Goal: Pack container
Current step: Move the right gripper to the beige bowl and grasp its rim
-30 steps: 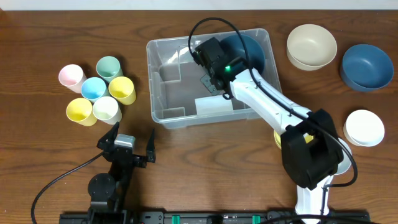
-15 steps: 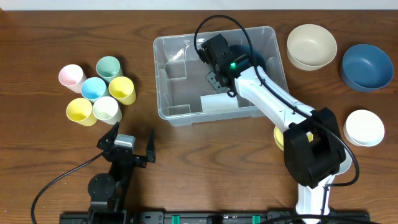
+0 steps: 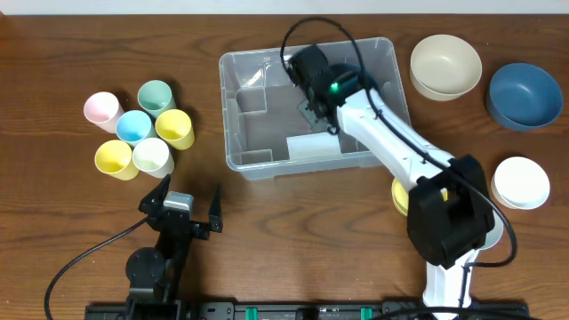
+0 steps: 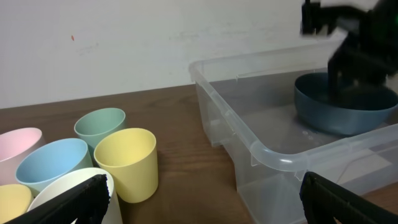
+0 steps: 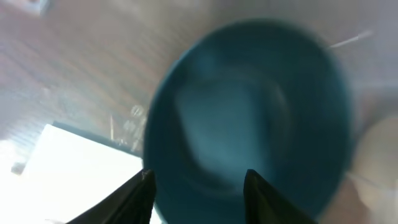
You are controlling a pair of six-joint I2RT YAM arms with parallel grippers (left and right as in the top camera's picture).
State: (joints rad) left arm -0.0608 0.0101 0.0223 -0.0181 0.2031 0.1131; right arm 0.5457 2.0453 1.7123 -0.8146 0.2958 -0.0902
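Gaping clear rimmed container (image 3: 265, 133), white-labelled

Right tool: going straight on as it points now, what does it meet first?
Probably the round dark blue bowl inside the clear plastic container, directly ahead of the right tool; blur hides the gap.

Black left hand (image 3: 184, 203), white right arm (image 3: 391, 147) with black joints (image 3: 444, 222).

The wooden desk (image 3: 293, 213) carries the clear container (image 3: 229, 116), with six pastel cups (image 3: 135, 127) clustered to its left. To its right sit a beige bowl (image 3: 445, 65), a dark blue bowl (image 3: 524, 94) and a white bowl (image 3: 521, 181).
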